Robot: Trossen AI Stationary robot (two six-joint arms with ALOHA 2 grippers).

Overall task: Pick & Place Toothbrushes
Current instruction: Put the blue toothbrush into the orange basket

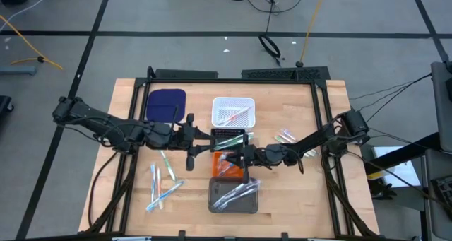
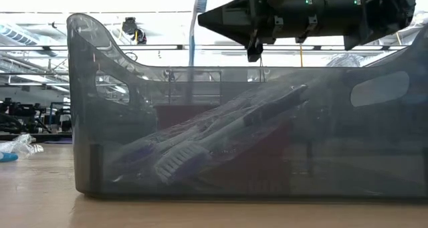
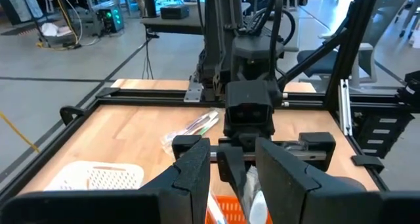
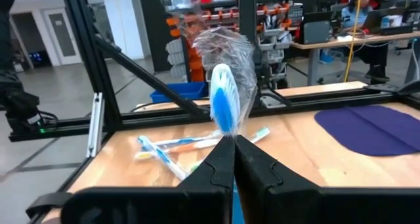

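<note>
My right gripper (image 1: 242, 156) hangs over the orange tray (image 1: 220, 172), shut on a light blue toothbrush (image 4: 222, 106) in a clear wrapper. My left gripper (image 1: 205, 137) is open over the left end of the black tray (image 1: 229, 133), facing the right gripper and touching nothing. Loose toothbrushes lie flat on the table at the left (image 1: 161, 182) and at the right (image 1: 286, 136). Wrapped brushes lie in the grey tray (image 1: 215, 204), in the black tray and in the white tray (image 1: 233, 102). My right gripper pinches the wrapped light blue toothbrush (image 2: 196, 27) between its two fingertips (image 4: 220, 159), on the handle below the head. The fingers come level from the table's right and lie across the brush. It stands upright with the head up. The grey tray hides its lower end.
Four trays stand in a column down the table's middle: white farthest, then black, orange and grey (image 2: 87, 121) nearest. A dark blue pad (image 1: 167, 103) lies at the far left. Black frame rails run along the table's edges. Bare wood shows at the near right.
</note>
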